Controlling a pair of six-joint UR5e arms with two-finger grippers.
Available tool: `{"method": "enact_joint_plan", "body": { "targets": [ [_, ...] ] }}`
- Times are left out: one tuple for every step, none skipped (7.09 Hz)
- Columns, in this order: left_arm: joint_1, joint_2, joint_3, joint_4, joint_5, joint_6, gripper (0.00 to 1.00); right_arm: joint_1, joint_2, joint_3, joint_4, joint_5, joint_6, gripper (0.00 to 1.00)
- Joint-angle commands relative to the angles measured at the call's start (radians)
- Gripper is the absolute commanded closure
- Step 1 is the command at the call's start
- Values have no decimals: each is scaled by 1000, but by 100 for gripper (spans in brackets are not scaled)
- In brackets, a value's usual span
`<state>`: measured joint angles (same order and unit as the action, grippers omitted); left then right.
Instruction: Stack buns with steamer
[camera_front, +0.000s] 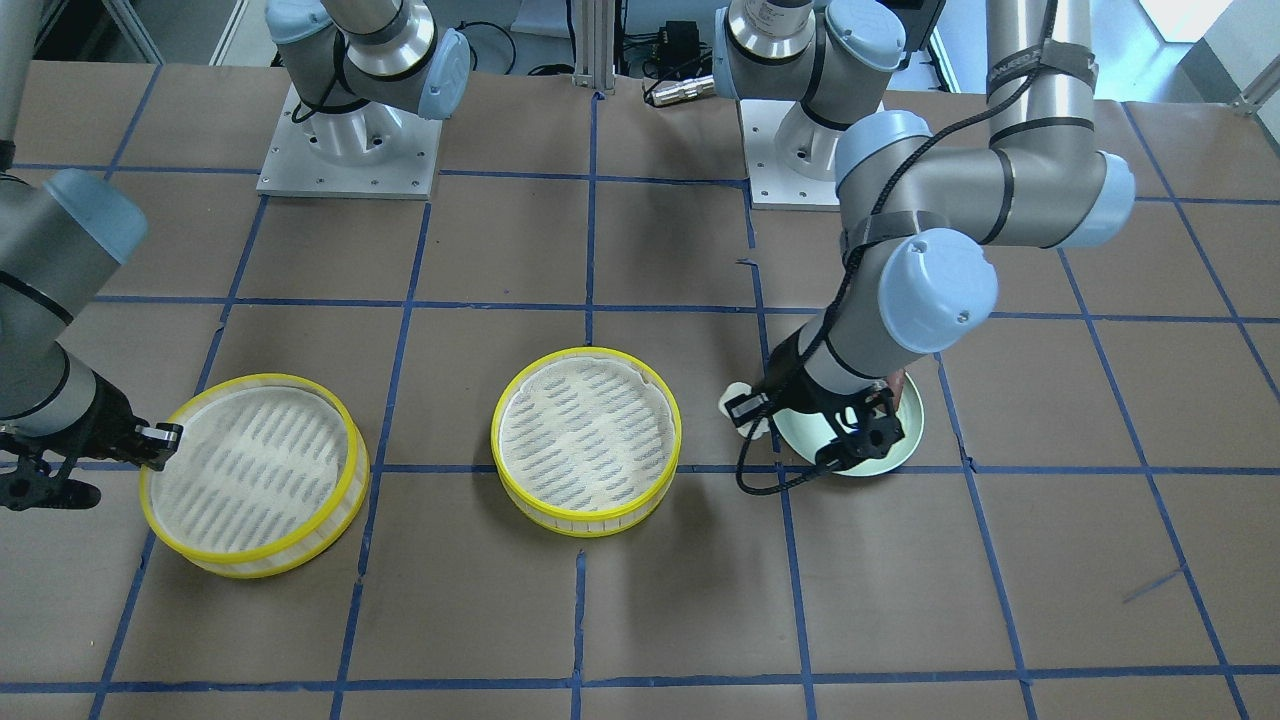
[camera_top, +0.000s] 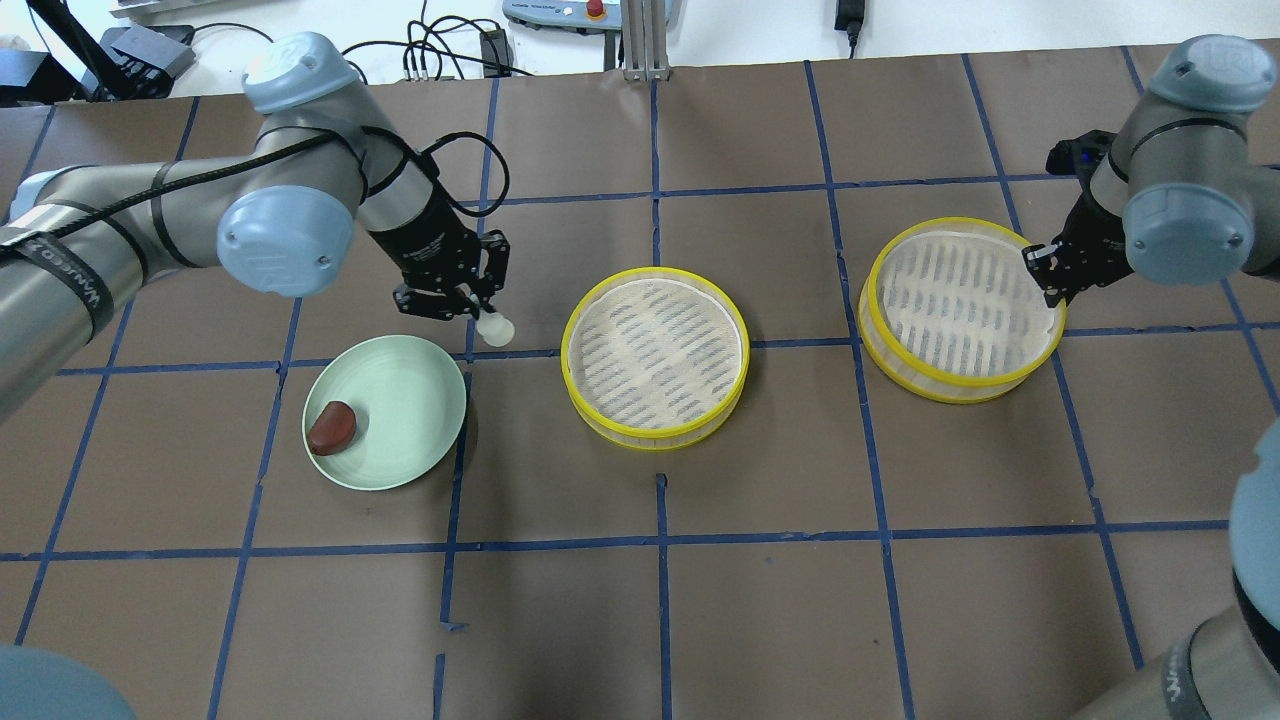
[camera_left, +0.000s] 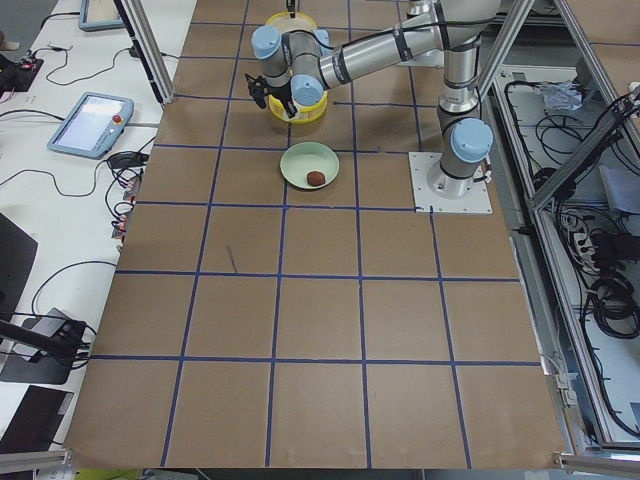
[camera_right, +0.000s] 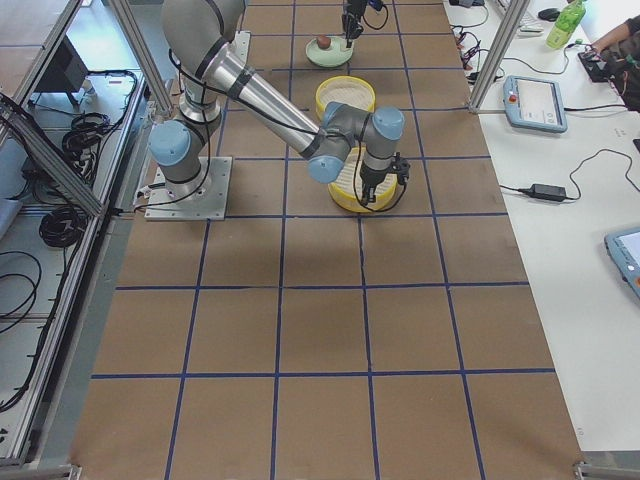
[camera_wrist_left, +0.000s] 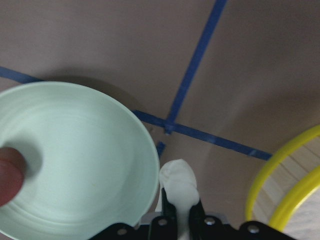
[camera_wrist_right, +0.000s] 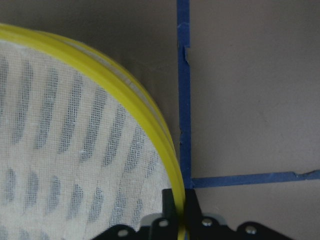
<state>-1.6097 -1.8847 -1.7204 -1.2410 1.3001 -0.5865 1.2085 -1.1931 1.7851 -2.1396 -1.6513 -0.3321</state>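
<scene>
overhead: the left gripper (camera_top: 488, 312) has its fingers clamped on the white bun (camera_top: 496, 328). the bun hangs from the fingertips above the table (camera_top: 800, 620), just past the edge of the pale green plate (camera_top: 410, 395) and short of the middle steamer tier (camera_top: 655, 358). the reddish-brown bun (camera_top: 332, 428) lies on the plate's left part. the right gripper (camera_top: 1043, 270) has its fingers closed over the yellow rim of the outer steamer tier (camera_top: 955, 310), on the side away from the middle tier. the two tiers stand well apart.

front-facing: the left arm, on this view's right, covers much of the plate. the white bun peeks out past the gripper tip toward the middle tier, and a sliver of the reddish-brown bun shows behind the wrist. the right gripper meets the outer tier's rim at the view's left. whether that tier is off the table i cannot tell.

exterior left: the near arm reaches over the gap between plate and tier, its fingers too small to judge.

exterior right: the near arm's gripper points down onto the near tier's rim.

left wrist: the white bun is squeezed between the two fingers, with the plate's rim just beside it and a yellow rim at lower right.

right wrist: the fingers straddle the yellow rim, one on the liner side and one outside, pressed on it. blue tape lines (camera_wrist_right: 184, 100) cross just beside it.
</scene>
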Motion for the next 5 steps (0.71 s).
{"method": "enact_joint_plan", "body": {
  "targets": [
    [-113, -60, 1, 119, -117, -298, 87, 0, -11, -29, 35, 2, 8, 92],
    [-148, -82, -1, 147, -114, -324, 39, 2, -13, -41, 38, 4, 10, 92],
    [-150, -80, 2, 155, -117, -303, 0, 8, -19, -50, 50, 5, 18, 92],
    [-150, -79, 4, 149, -117, -252, 0, 11, -25, -62, 90, 8, 36, 92],
    [-150, -71, 13, 143, -117, -236, 0, 20, -39, -79, 127, 16, 62, 91]
  ]
}}
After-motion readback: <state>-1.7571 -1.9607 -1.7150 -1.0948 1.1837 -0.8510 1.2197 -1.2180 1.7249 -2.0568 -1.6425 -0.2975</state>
